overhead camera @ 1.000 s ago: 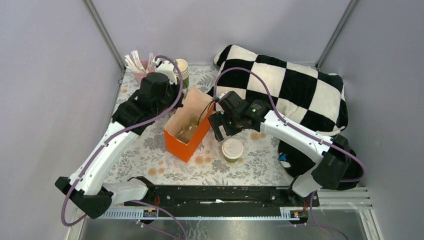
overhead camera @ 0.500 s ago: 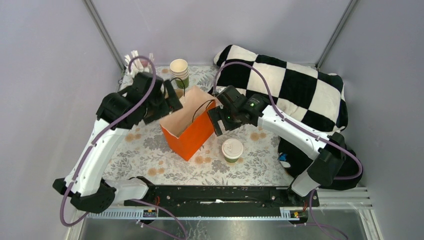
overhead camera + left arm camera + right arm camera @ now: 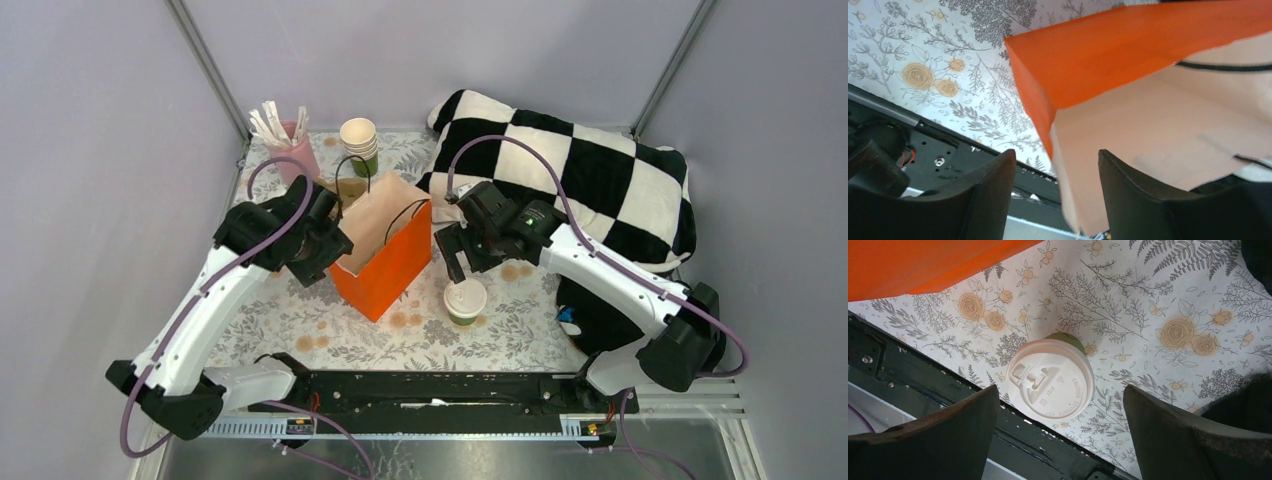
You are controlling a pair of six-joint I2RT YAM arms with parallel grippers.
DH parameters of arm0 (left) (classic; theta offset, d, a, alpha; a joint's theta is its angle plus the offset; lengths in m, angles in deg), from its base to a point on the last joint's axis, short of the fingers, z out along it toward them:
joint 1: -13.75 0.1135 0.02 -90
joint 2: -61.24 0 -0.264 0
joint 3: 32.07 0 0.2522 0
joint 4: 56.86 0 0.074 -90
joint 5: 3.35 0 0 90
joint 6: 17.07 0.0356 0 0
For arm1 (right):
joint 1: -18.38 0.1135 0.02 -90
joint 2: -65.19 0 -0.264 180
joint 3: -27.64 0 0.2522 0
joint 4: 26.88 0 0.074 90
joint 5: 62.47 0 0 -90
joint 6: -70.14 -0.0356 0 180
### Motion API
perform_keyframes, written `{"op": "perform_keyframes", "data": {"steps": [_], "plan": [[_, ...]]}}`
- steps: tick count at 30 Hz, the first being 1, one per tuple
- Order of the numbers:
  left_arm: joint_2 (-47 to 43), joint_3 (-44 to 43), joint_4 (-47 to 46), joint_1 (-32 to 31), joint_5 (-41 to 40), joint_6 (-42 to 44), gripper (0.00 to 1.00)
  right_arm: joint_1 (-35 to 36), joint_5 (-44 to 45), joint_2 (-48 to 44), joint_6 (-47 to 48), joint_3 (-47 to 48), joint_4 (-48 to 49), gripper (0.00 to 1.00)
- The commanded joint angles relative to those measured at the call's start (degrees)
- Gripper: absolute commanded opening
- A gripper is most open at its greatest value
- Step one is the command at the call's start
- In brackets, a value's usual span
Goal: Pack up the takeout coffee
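The orange bag [image 3: 385, 255] stands open-mouthed, the rim of its left wall between the parted fingers of my left gripper [image 3: 1055, 195]. They straddle the paper without pinching it, so I judge a nudge could tip or slide the light bag. The takeout coffee [image 3: 465, 298] stands upright just right of the bag, under my right gripper [image 3: 1060, 437], spread wide and empty; closing off-centre could topple it, and squeezing the white lid [image 3: 1050, 385] could pop it.

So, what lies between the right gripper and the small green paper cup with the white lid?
Nothing. In the right wrist view the open right gripper hangs over the white-lidded green paper cup, with only air between.
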Motion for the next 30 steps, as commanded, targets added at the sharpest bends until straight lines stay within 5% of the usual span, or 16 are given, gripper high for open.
{"op": "perform_keyframes", "data": {"steps": [1,9,19,30], "plan": [[1.7,1.0,-5.0,0.2,-2.8,0.0,0.58,-0.5,-1.5,-1.2,1.5,-0.7,0.6,1.0],[5.1,0.2,-7.8,0.6,-10.0,14.5,0.16,1.9,-2.6,2.9,7.5,0.0,0.0,1.0],[7.6,-4.2,-12.6,1.6,-17.9,29.4,0.16,5.4,1.6,7.7,8.2,-0.4,-3.8,1.0],[7.4,-2.0,-13.5,2.7,-20.6,32.4,0.2,7.5,1.2,7.5,7.3,0.7,-5.6,0.98]]}}
